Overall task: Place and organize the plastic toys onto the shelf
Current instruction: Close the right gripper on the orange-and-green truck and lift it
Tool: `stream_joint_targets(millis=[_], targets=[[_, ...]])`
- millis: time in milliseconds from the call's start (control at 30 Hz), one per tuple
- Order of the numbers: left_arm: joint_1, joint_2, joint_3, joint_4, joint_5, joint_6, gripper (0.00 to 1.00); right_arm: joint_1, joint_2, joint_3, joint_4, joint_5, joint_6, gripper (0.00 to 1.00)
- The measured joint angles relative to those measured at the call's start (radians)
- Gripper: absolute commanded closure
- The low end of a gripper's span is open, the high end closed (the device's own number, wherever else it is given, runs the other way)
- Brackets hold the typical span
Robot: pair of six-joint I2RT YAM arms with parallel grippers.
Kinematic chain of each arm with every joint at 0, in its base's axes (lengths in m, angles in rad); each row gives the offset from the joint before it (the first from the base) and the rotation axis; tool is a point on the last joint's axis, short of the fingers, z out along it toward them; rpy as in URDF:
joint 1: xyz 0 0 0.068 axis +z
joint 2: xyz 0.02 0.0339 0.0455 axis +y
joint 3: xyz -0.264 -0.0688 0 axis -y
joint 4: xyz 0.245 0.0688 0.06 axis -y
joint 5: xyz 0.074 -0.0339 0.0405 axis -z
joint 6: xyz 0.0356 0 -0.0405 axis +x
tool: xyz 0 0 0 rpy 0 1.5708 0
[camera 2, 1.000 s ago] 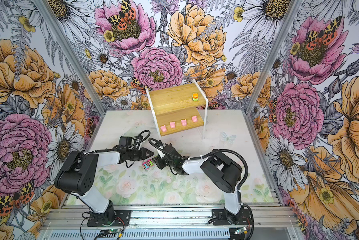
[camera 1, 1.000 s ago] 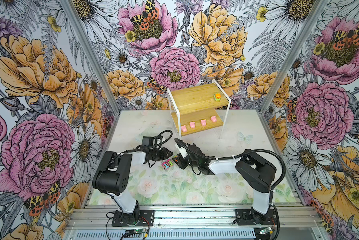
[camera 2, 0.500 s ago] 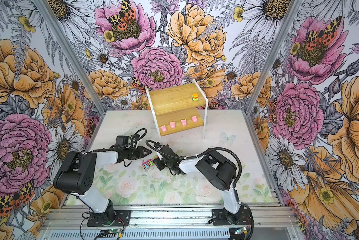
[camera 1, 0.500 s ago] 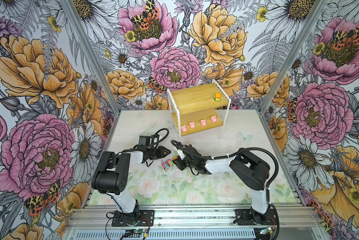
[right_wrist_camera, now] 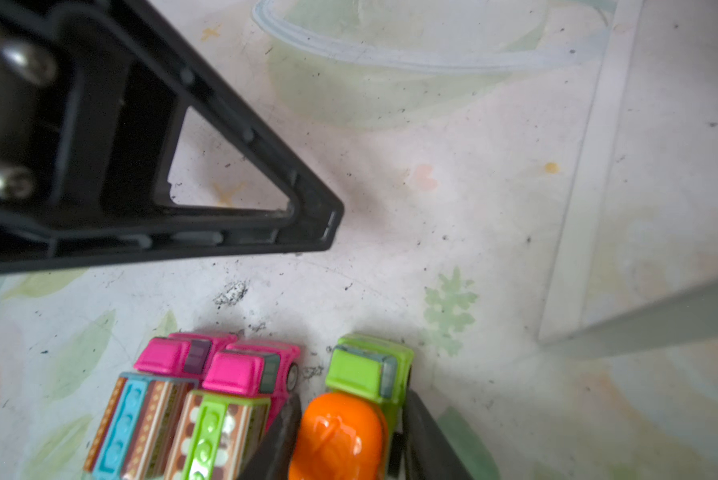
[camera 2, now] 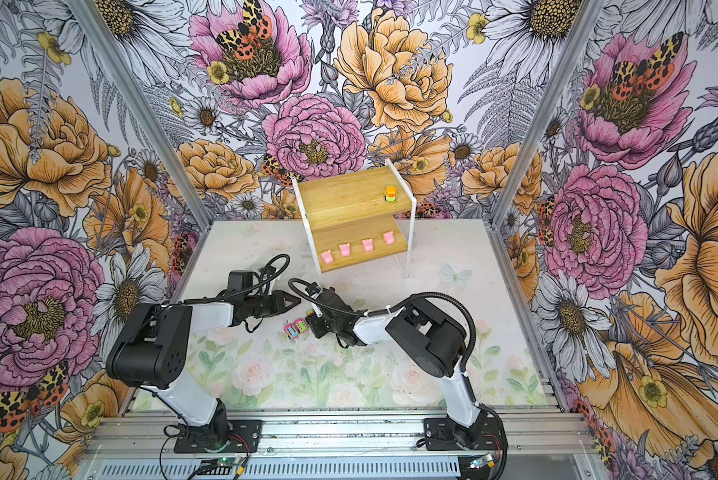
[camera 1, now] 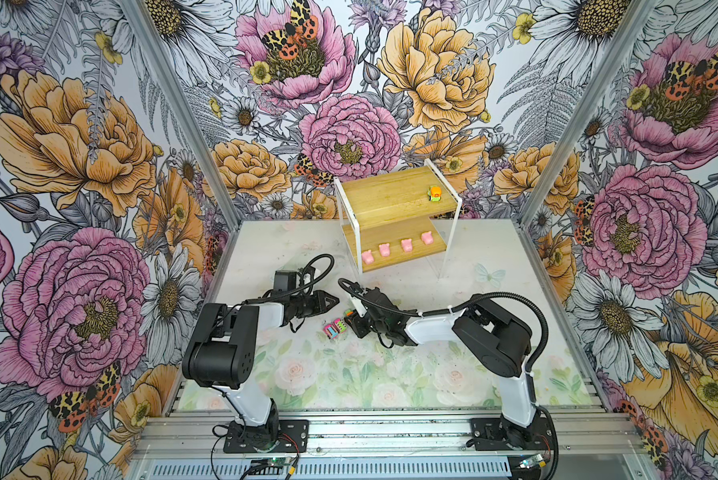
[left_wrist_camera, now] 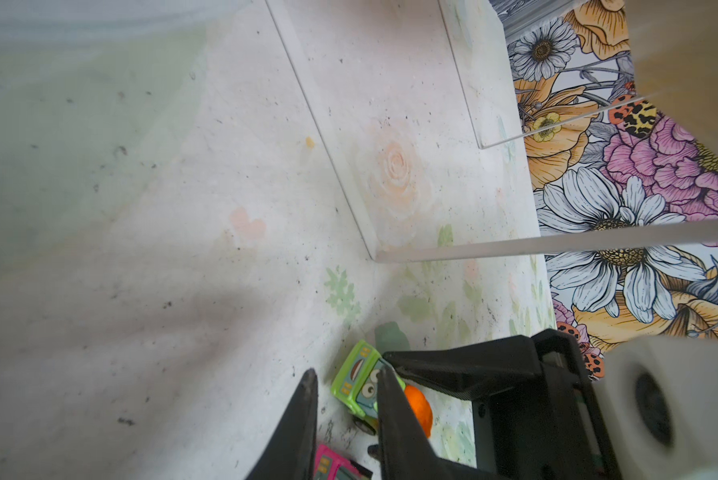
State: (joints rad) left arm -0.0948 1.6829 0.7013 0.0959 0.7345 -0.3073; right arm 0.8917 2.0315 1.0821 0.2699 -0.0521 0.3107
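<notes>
While straddling the orange-and-green car (right_wrist_camera: 370, 370) on the table (right_wrist_camera: 473, 208) beside two pink cars (right_wrist_camera: 241, 370) with the right gripper's (right_wrist_camera: 351, 405) part-open jaws, pinch uncertain, finish closing, then lift to the shelf's (camera 1: 394, 232) upper board (camera 1: 386, 195), keeping the part-open, empty left gripper (camera 1: 331, 300) clear.

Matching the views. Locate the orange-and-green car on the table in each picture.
In a top view: orange-and-green car, mid-table, mostly hidden by the right gripper.
In a top view: same spot.
Left wrist: lower middle.
Right wrist: bottom middle, between the fingers.
Shared landmark: two pink cars beside it.
</notes>
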Motion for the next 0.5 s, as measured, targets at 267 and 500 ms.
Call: stream_joint_targets(millis=[267, 500], targets=[[0.001, 0.008, 0.000, 0.007, 0.000, 0.000, 0.73, -0.001, -0.005, 0.002, 0.000, 0.011, -0.020, 0.78], [0.006, 0.008, -0.010, 0.015, 0.003, -0.007, 0.73, -0.003, -0.124, -0.069, -0.066, -0.011, -0.026, 0.79]])
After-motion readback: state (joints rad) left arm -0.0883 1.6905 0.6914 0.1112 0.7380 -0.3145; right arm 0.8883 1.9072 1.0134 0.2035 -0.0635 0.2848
